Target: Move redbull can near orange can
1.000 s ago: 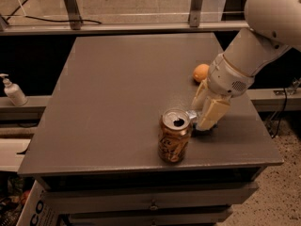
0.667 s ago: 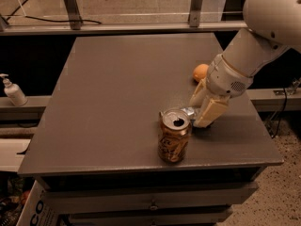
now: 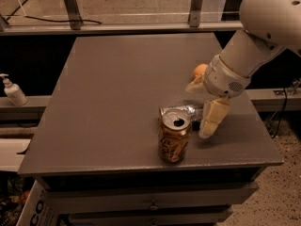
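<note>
Two cans are on the grey table, along with one orange fruit. One white pump bottle sits off the table's edge at 9 o'clock. One arm reaches in from 2 o'clock.

The orange can stands upright near the table's front edge, its opened top showing. The redbull can lies on its side just behind it, at about 12 o'clock from the orange can. The two are very close, though whether they touch cannot be told. The fruit rests farther back, at 1 o'clock from both cans and partly behind the wrist.

The gripper hangs low over the table at 3 o'clock from the redbull can, right against that can's end. It is wide open, not clamped on the can.

Compared with a second ago, the gripper has opened wide; little else differs. The redbull can and gripper sit almost where they were, shifted at most slightly. The orange can, fruit and bottle have not moved.
</note>
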Motion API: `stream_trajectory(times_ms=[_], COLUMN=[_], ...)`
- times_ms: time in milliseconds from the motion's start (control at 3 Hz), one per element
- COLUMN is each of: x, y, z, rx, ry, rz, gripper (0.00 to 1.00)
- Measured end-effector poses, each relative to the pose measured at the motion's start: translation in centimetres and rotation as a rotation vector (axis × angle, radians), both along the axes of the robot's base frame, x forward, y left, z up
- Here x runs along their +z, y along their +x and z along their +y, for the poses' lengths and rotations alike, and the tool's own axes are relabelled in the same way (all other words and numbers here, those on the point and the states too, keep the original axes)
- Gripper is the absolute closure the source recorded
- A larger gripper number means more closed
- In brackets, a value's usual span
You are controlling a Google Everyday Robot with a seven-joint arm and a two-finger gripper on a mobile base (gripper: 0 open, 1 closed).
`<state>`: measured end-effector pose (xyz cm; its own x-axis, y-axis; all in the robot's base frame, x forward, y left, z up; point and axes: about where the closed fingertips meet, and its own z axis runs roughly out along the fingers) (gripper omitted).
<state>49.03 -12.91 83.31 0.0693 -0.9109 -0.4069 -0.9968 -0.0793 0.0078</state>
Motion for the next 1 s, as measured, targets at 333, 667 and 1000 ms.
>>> stream_trajectory(times_ms=[333, 667, 1000], x=[0.1, 0.7, 2.2], y=[0.1, 0.5, 1.7], z=[-0.1, -0.6, -1.4], rx=[-0.002, -0.014, -0.033], ry=[-0.002, -0.005, 0.002], rz=[-0.002, -0.022, -0.064], gripper=[0.00, 0.00, 0.00])
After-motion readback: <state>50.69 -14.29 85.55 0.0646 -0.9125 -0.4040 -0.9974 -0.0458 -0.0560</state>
